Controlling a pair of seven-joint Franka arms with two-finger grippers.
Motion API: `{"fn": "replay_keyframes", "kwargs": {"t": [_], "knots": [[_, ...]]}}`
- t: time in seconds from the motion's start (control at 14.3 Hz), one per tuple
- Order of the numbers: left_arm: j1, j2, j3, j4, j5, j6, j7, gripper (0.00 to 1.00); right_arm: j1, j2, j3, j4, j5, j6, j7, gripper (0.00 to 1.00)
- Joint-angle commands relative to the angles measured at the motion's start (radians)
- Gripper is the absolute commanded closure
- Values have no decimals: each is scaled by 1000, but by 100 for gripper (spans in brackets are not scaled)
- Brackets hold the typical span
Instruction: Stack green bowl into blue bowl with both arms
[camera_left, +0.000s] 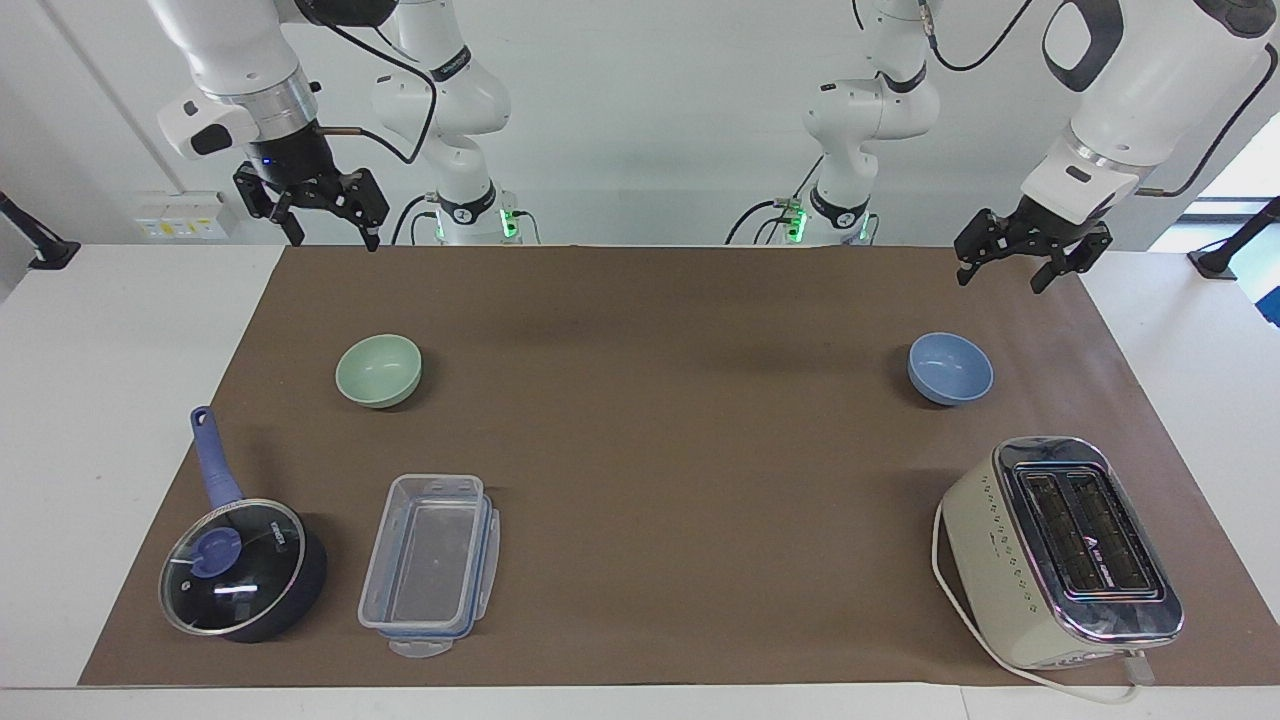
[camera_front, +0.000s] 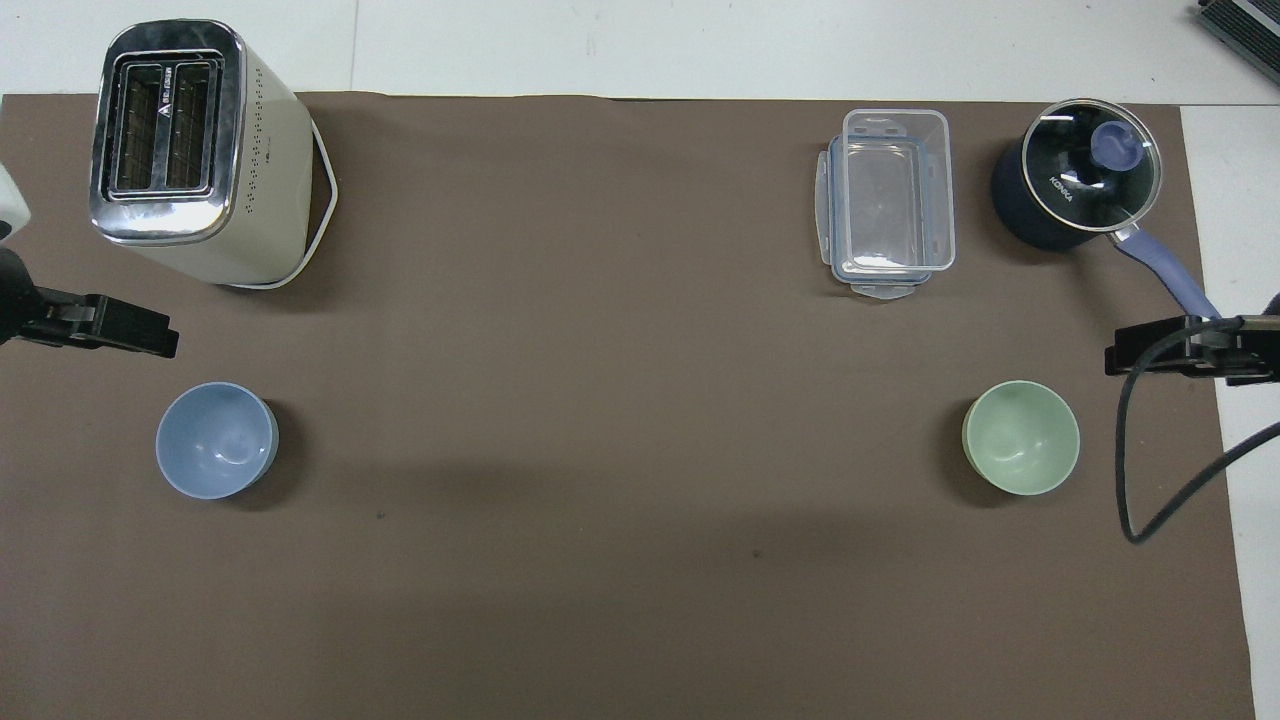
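The green bowl (camera_left: 378, 370) sits upright on the brown mat toward the right arm's end; it also shows in the overhead view (camera_front: 1020, 437). The blue bowl (camera_left: 950, 368) sits upright toward the left arm's end, and in the overhead view (camera_front: 216, 440). Both bowls are empty and far apart. My right gripper (camera_left: 330, 238) hangs open and empty, high over the mat's edge near the robots, apart from the green bowl. My left gripper (camera_left: 1002, 278) hangs open and empty in the air above the mat, apart from the blue bowl.
A cream toaster (camera_left: 1062, 552) stands farther from the robots than the blue bowl. A clear plastic container (camera_left: 430, 565) and a dark saucepan with glass lid (camera_left: 240, 565) lie farther out than the green bowl. The brown mat (camera_left: 660, 450) covers the table.
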Motion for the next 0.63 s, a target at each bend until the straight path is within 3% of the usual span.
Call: {"fn": "replay_keyframes", "kwargs": {"t": [0.0,0.56], "knots": [[-5,-3,6,0,-11,-4,-9,0,-9,7,4,16,1,-17,-21,0],[6,-3,6,3,-9,-4,-3,0,-9,6,4,16,1,-17,-21,0]]}}
